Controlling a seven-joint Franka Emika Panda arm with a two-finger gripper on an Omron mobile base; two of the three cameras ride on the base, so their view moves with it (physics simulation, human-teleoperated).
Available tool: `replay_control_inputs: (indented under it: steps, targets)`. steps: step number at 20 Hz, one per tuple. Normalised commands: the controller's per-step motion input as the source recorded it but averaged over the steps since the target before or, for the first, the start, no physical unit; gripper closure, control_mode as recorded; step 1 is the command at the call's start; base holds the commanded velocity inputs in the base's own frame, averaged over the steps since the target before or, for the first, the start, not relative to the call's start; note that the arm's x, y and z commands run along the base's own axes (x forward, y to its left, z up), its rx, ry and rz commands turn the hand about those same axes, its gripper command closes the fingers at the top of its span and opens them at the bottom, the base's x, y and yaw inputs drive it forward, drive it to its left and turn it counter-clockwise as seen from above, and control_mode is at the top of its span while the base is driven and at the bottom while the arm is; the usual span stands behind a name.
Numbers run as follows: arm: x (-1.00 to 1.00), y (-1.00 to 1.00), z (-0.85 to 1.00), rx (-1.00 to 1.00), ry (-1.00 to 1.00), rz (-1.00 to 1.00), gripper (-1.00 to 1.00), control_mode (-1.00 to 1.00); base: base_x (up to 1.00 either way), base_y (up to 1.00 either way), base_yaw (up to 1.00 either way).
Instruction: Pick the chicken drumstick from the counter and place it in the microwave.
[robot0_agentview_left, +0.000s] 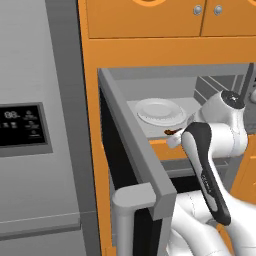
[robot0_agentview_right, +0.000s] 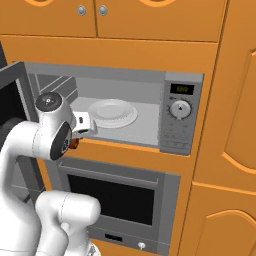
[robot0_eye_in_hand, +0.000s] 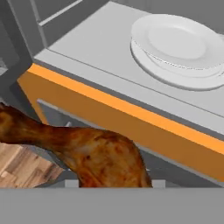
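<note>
Reddish-brown and glossy, the chicken drumstick lies nearest your hand camera, thick end low between the fingers and thin bone end running off to one side; your gripper is closed tight on it, holding it in the air just outside and below the front sill of the wide grey box microwave, not yet over the cavity floor. Judge it light and fairly stiff, but that shiny skin looks slippery and the rounded, tapering shape could swivel or slide in the pinch, so you do best keeping hold across the thick meaty part and avoiding quick wrist turns. Beyond it you see the orange wood strip under the opening, then the grey cavity floor, and further in the round white plate, standing free in the middle with bare floor around it. In the left base view the grey side-hinged door stands swung wide open toward you, clear of the arm. Below the cavity sits a dark-windowed oven. To the far left the grey fridge's dark display panel carries pale digits and icons, and the microwave's control panel has a small lit readout above a round dial; all of that writing is too small to read.
</note>
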Motion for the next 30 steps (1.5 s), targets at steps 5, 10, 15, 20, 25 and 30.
replay_control_inputs:
  steps: [5,10,15,20,25,30]
  targets:
    - [0.27,0.02,0.07,0.01,-0.36,0.07,1.0,-1.0,0.0,0.0,0.0]
    - [0.42,0.0,0.25,0.14,-0.22,0.0,1.0,-1.0,0.0,0.0,0.0]
    - [0.5,0.0,0.5,0.21,-0.11,0.0,1.0,-1.0,0.0,0.0,0.0]
    - [0.68,0.0,0.52,0.05,0.0,0.0,1.0,-1.0,0.0,0.0,0.0]
    - [0.58,0.0,0.0,0.0,0.0,0.0,1.0,-1.0,0.0,0.0,0.0]
    - [0.49,0.0,-0.16,0.0,0.0,0.0,1.0,-1.0,0.0,0.0,0.0]
